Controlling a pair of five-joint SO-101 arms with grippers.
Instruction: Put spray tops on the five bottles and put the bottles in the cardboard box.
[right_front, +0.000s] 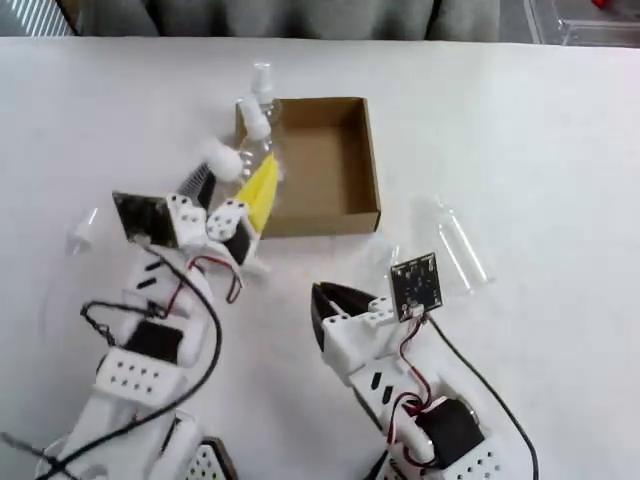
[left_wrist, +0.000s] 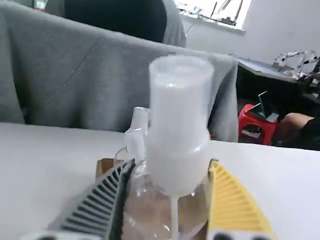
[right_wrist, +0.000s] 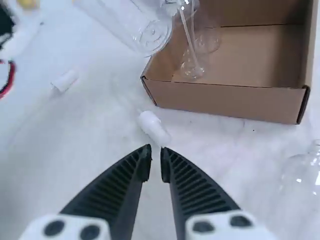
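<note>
We take the bottle (right_front: 240, 165) with its spray top (left_wrist: 177, 125) already on as the one to place now. It hangs at the left wall of the cardboard box (right_front: 322, 222), near the far corner where two finished bottles (right_front: 258, 118) stand inside. In the right wrist view it is tilted, base low at the box's corner and top leaning away from the box, so we judge the coming move to be a short carry over the wall into the box, then righting it.

The left gripper (left_wrist: 171, 170) is on it, and that arm is far the nearer. Its grey finger (left_wrist: 100, 205) and yellow finger (left_wrist: 232, 200) clamp the clear body just under the spray top, about a bottle's width apart.

The right gripper (right_wrist: 155, 161) sits low in front of the box, well apart from this bottle. Its jaws are a narrow slit with nothing between them, and a small white piece (right_wrist: 154, 128) lies just beyond the tips. An uncapped bottle (right_front: 462, 248) lies on its side to the box's right.
</note>
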